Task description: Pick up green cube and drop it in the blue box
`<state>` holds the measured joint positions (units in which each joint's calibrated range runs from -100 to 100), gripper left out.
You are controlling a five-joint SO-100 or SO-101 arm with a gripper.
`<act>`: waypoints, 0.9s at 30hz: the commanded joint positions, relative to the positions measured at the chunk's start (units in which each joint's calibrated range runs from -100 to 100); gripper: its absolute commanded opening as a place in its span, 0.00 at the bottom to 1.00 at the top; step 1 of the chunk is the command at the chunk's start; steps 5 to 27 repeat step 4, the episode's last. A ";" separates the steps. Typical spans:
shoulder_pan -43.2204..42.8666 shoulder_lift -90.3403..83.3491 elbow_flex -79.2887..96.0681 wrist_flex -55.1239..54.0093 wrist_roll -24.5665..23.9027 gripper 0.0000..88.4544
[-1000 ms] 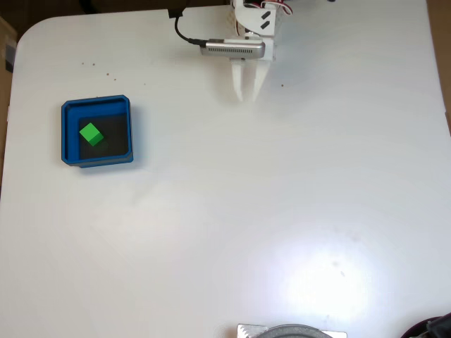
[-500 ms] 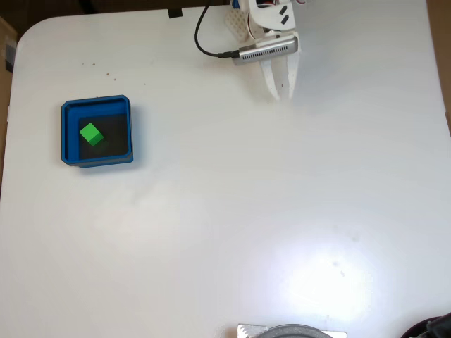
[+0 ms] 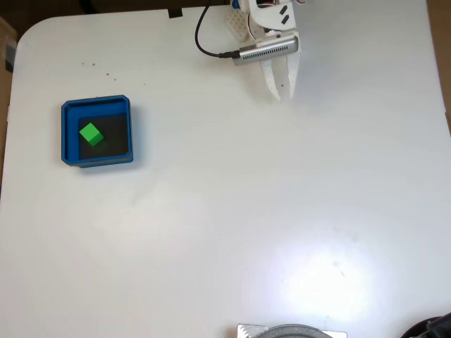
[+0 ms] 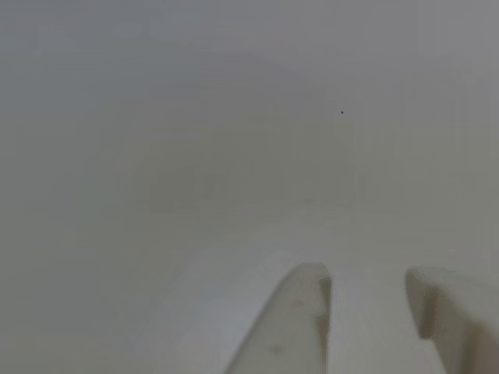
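Swung rightward along the desk's far edge, the gripper (image 3: 283, 92) hangs slightly spread and empty, green cube (image 3: 91, 134) settled inside the blue box (image 3: 96, 158); retreat gently.

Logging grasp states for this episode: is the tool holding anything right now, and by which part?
Nothing is held. The tool is open and empty over the table, while the green cube lies inside the blue box.

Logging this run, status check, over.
Claw open, empty, at the table's far edge. Green cube inside blue box. Nothing in the way.
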<state>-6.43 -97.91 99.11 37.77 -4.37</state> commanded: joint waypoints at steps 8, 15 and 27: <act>-0.36 -0.92 0.36 -0.96 -0.05 0.03; -0.36 -0.92 0.36 -0.96 -0.05 0.03; -0.36 -0.92 0.36 -0.96 -0.05 0.03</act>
